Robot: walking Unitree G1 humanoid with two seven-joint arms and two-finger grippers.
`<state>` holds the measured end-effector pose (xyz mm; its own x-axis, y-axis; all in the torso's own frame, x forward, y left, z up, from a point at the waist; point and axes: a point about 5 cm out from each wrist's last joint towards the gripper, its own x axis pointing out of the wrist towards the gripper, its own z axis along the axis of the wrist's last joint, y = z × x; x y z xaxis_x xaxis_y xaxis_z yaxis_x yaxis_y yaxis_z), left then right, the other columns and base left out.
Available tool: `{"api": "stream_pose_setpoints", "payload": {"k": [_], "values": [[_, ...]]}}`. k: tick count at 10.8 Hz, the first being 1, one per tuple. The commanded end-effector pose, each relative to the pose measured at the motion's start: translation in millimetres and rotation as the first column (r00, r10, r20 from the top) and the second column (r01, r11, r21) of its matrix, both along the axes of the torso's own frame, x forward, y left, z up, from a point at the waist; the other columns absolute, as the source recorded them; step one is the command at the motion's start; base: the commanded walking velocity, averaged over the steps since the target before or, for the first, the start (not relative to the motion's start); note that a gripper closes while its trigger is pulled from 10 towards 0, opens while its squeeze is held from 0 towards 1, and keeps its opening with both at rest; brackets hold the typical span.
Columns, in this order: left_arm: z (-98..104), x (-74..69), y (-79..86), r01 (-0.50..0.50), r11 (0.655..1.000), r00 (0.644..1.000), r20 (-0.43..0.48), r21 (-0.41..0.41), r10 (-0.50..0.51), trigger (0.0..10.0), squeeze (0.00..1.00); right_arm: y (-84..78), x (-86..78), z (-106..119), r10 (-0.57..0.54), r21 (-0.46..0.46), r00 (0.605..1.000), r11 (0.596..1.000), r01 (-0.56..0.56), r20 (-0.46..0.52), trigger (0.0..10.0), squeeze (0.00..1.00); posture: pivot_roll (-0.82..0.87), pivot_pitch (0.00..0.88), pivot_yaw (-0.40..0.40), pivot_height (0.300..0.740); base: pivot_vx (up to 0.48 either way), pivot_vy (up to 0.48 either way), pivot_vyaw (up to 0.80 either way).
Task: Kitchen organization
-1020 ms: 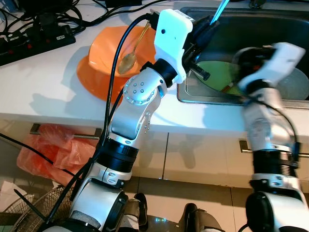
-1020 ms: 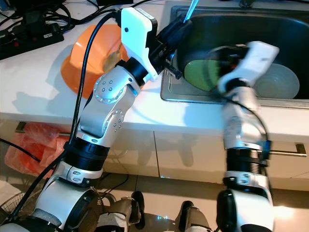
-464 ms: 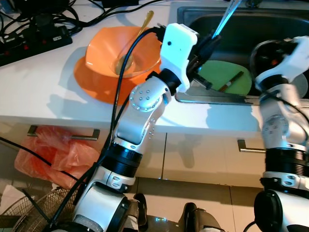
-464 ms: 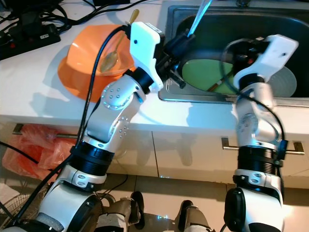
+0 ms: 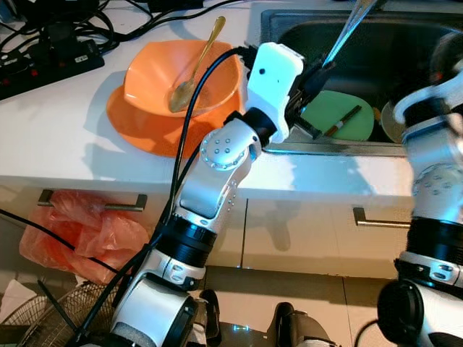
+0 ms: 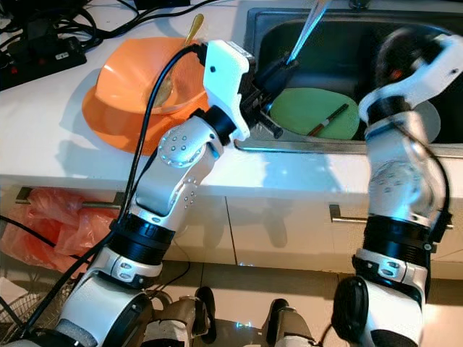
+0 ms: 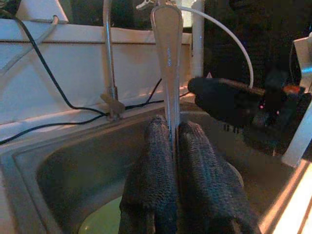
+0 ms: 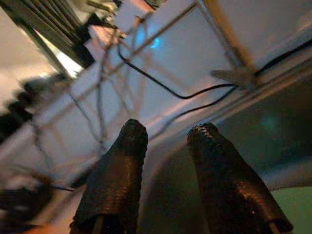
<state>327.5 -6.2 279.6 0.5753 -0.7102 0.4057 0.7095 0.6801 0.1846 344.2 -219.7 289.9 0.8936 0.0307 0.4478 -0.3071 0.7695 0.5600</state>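
Observation:
My left gripper (image 7: 171, 130) is shut on the handle of a silver utensil (image 7: 167, 58), holding it upright over the left side of the steel sink (image 5: 405, 43). The utensil (image 5: 348, 27) slants up and away from the fingers. Below it in the sink lies a green plate (image 5: 329, 119) with a dark-tipped stick (image 5: 342, 121) across it. My right gripper (image 8: 168, 139) is open with nothing between its fingers, raised over the right side of the sink. On the counter stands an orange bowl (image 5: 159, 72) with a gold spoon (image 5: 189, 72) in it, resting on an orange plate (image 5: 134, 123).
A pale plate (image 6: 436, 116) lies at the sink's right. A black power strip (image 5: 43, 61) and cables crowd the counter's back left. Cabinet handles (image 5: 94, 202) run below the counter edge. A red plastic bag (image 5: 65, 235) hangs from a cabinet handle and a wire fan guard (image 5: 43, 318) sits on the floor at left.
The view has barely shifted. My right arm has swung up and to the right, off the green plate. The left gripper keeps its hold on the silver utensil.

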Motion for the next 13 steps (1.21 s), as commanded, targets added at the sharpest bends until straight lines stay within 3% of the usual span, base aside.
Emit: {"api": "stream_pose_setpoints", "payload": {"k": [1,4,6,7,9,10,11,12,13], "values": [[-4.0,-2.8,-5.6,0.014,1.000,1.000,-0.005,0.005,-0.014,10.0,0.00,5.4,-6.6,8.4,0.096,0.040,0.994,0.994,-0.099,0.060,10.0,0.00,0.04,0.229,0.044,0.740,0.000,0.000,0.00],[-4.2,-3.3,-7.8,0.018,1.000,1.000,-0.006,0.008,-0.018,10.0,0.00,5.1,-12.3,4.4,0.180,0.143,0.981,0.971,-0.190,0.076,10.0,0.00,0.04,0.234,0.043,0.740,0.000,0.000,0.00],[-5.2,-4.0,-9.0,0.021,1.000,1.000,-0.010,0.011,-0.021,10.0,0.00,11.1,-15.5,-2.4,0.247,0.166,0.966,0.952,-0.257,0.080,10.0,0.00,0.04,0.234,0.041,0.740,0.000,0.000,0.00],[-5.2,-4.2,-9.2,0.022,1.000,1.000,-0.011,0.011,-0.022,10.0,0.00,11.2,-16.0,-2.8,0.251,0.170,0.965,0.950,-0.261,0.080,5.2,0.00,0.04,0.235,0.041,0.740,0.000,0.000,0.00],[-5.7,-4.5,-10.2,0.024,1.000,1.000,-0.012,0.013,-0.023,10.0,0.00,9.3,-15.0,-5.9,0.237,0.152,0.970,0.958,-0.242,0.051,10.0,0.00,0.03,0.233,0.039,0.740,0.000,0.000,0.00],[-5.9,-4.6,-10.7,0.024,1.000,1.000,-0.013,0.013,-0.023,10.0,0.00,9.9,-12.5,-8.3,0.220,0.130,0.975,0.966,-0.222,0.026,10.0,0.00,0.03,0.229,0.037,0.740,0.000,0.000,0.00],[-6.3,-4.7,-11.2,0.024,1.000,1.000,-0.014,0.014,-0.024,10.0,0.00,11.1,-11.6,-8.7,0.222,0.135,0.975,0.965,-0.224,0.027,10.0,0.22,0.03,0.224,0.037,0.740,0.000,0.000,0.00],[-6.6,-4.5,-11.5,0.025,1.000,1.000,-0.015,0.016,-0.024,10.0,0.00,10.7,-10.9,-7.8,0.224,0.149,0.974,0.963,-0.226,0.032,10.0,1.00,0.03,0.218,0.034,0.740,0.000,0.000,0.00],[-6.8,-4.5,-11.6,0.025,1.000,1.000,-0.016,0.018,-0.025,10.0,0.00,11.5,-11.4,-6.1,0.233,0.151,0.971,0.960,-0.237,0.044,10.0,1.00,0.03,0.215,0.034,0.740,0.000,0.000,0.00]]}}
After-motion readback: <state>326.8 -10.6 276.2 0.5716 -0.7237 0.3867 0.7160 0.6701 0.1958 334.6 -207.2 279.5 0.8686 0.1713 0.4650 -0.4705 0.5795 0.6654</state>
